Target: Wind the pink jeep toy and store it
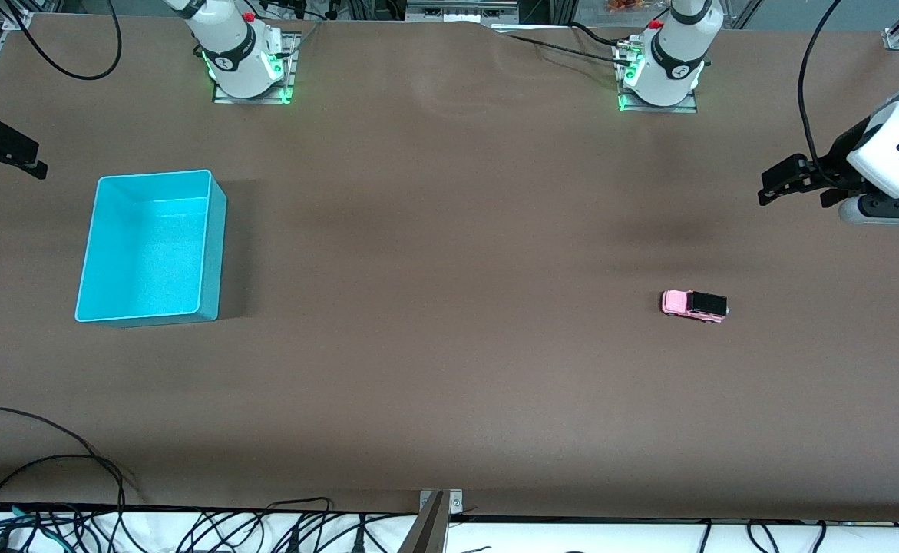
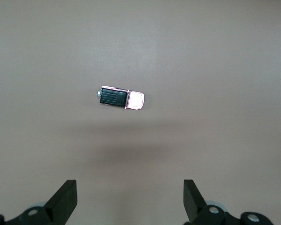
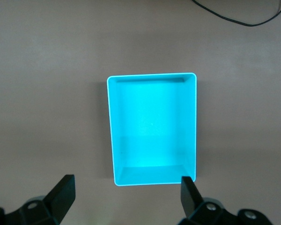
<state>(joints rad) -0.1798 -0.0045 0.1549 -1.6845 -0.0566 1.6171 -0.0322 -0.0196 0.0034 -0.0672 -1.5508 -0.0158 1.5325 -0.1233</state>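
The pink jeep toy (image 1: 693, 305) (image 2: 120, 98), light pink with a black roof, stands on the brown table toward the left arm's end. My left gripper (image 1: 783, 184) (image 2: 130, 201) hangs open and empty in the air above the table near that end, with the jeep apart from its fingers in the left wrist view. The turquoise bin (image 1: 155, 174) (image 3: 151, 75) sits toward the right arm's end with nothing inside. My right gripper (image 1: 0, 161) (image 3: 127, 197) is open and empty, held high beside the bin at the table's end.
Black cables (image 1: 73, 461) trail over the table edge nearest the front camera, beside a metal bracket (image 1: 437, 514). Another cable (image 1: 73, 73) (image 3: 234, 16) loops near the right arm's base. Both arm bases stand along the edge farthest from the camera.
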